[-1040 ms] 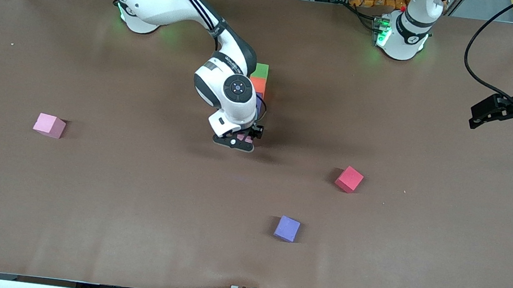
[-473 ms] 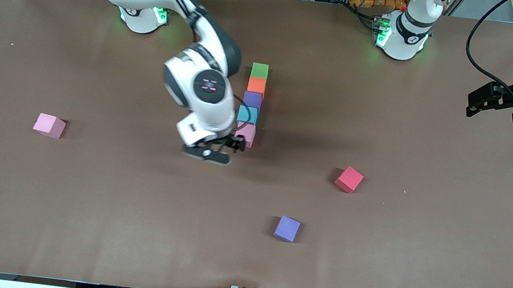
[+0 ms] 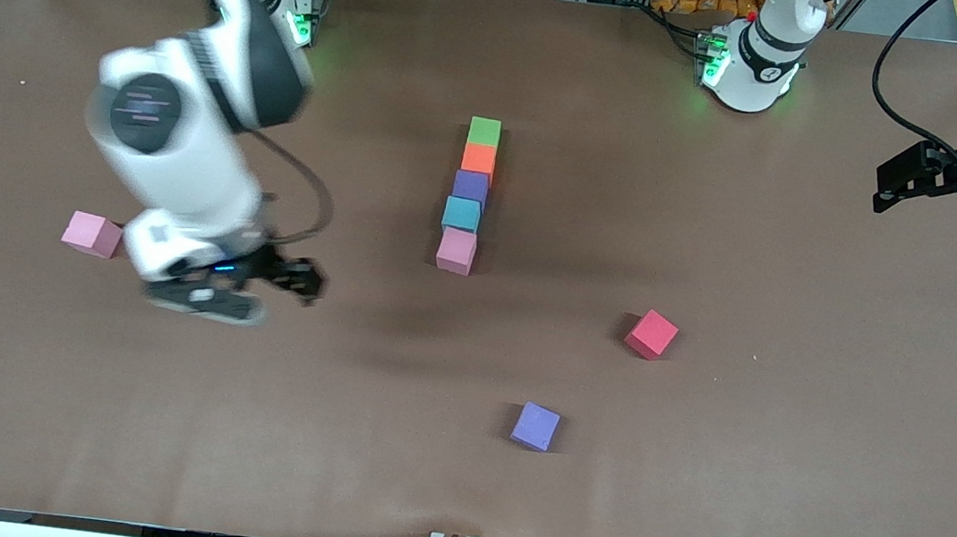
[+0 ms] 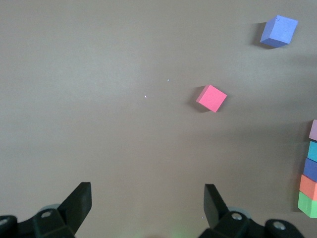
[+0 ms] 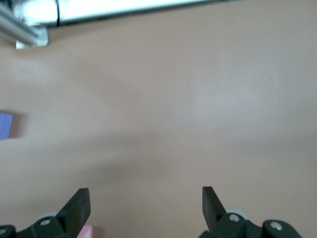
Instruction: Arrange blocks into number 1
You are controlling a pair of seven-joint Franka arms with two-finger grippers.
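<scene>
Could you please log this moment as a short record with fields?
column: green block, orange block, purple block, light blue block, pink block, touching in line
loose: second pink block, red block, second purple block
right claw: open, empty, beside the second pink block
left claw: open, waiting at its table end

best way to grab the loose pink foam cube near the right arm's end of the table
Come straight down on the loose pink foam cube with the open right gripper and close the fingers on two opposite side faces. It lies flat and alone on the brown table, turned slightly askew, so rotate the wrist to match its faces.
</scene>
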